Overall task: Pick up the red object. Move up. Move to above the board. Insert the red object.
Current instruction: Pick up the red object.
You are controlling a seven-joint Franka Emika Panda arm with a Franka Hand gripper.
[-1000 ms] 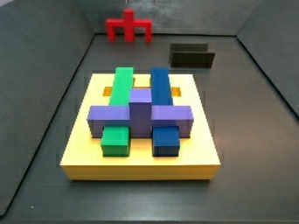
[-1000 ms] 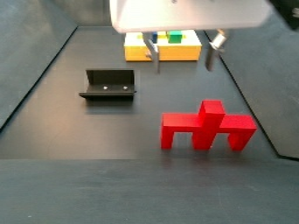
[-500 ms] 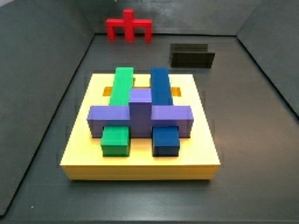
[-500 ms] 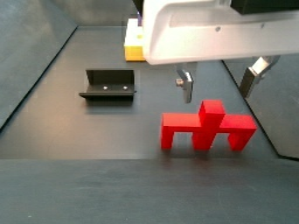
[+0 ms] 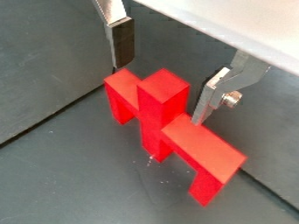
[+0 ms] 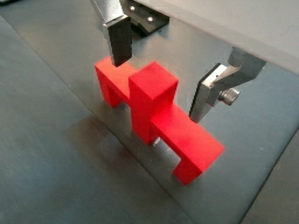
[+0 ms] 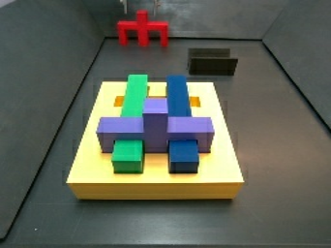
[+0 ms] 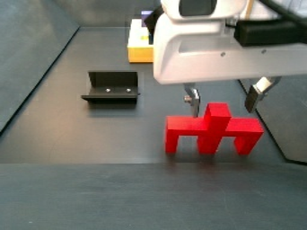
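Observation:
The red object stands upright on the dark floor, far from the board; it also shows as the red object at the back of the bin. My gripper hangs open just above it, one finger on each side of the central stem, apart from it. Both wrist views show the red object between the silver fingers, with nothing held. The yellow board carries green, blue and purple blocks. Only a yellow corner of the board shows behind my gripper's body.
The fixture stands on the floor left of the red object, and shows as the fixture behind the board's right side. Sloping grey walls enclose the floor on both sides.
My gripper has travelled a short way toward the red object and come down, so its open fingers now straddle the stem. The red object and the board have not moved.

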